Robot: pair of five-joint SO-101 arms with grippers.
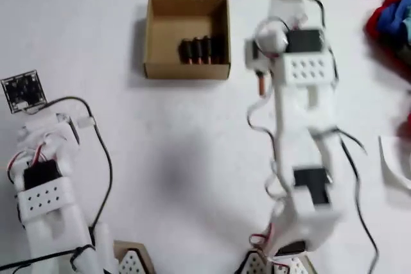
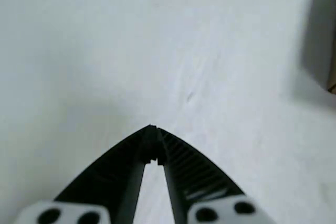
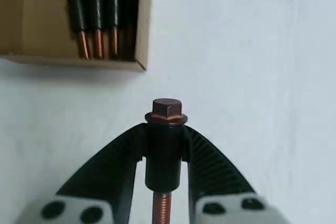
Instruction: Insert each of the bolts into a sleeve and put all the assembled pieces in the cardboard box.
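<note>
- White matte tabletop (image 1: 180, 158) carries the whole job. The right gripper (image 3: 165, 128) hangs above it, just beside the open brown cardboard box (image 3: 68, 60). It pinches a copper-coloured hex-head bolt (image 3: 167, 109) seated in a black cylindrical sleeve (image 3: 164, 156).
- By its look, the assembled piece is stiff metal, small and probably light. The round sleeve seems smooth enough to roll or slip.
- The present hold looks the soundest one: across the sleeve's middle, with the head beyond the fingertips and the threaded shank back toward the wrist.
- Several like pieces (image 1: 202, 49) lie side by side inside the box, toward the wall nearest that gripper.
- The left gripper (image 2: 151, 132) has its black fingers pressed together on nothing, over bare tabletop well apart from the box.
- A red and blue cloth (image 1: 388, 17) sits at the table's far edge.
</note>
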